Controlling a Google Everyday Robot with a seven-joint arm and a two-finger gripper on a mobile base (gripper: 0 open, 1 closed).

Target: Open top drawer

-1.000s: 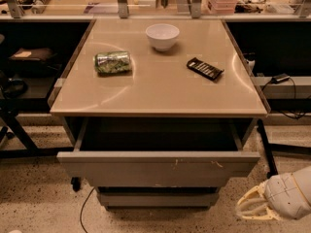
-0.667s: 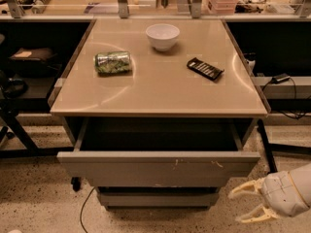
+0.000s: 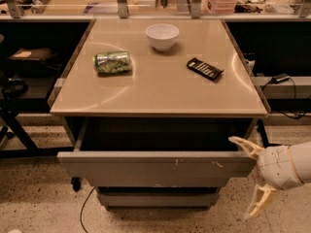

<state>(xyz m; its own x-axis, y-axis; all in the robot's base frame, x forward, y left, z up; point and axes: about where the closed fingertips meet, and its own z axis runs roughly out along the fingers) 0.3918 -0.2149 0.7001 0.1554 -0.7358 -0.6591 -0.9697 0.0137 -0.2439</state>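
The top drawer (image 3: pixel 155 168) is pulled out from under the tan table top. Its wide grey front has small pale scuff marks right of centre. Its inside is dark. My gripper (image 3: pixel 250 176) is at the lower right, just off the drawer front's right end. Its two pale fingers are spread apart, one fingertip (image 3: pixel 238 141) near the drawer's top right corner, the other finger (image 3: pixel 257 202) lower down. It holds nothing.
On the table top (image 3: pixel 160 89) lie a green can (image 3: pixel 112 62) on its side, a white bowl (image 3: pixel 162 35) and a black packet (image 3: pixel 205 68). Narrower drawer fronts (image 3: pixel 158 198) sit shut below. Cables and dark shelves flank the table on both sides.
My gripper has risen from low at the right to beside the drawer front's right end, and its fingers have spread open. The drawer has not moved.
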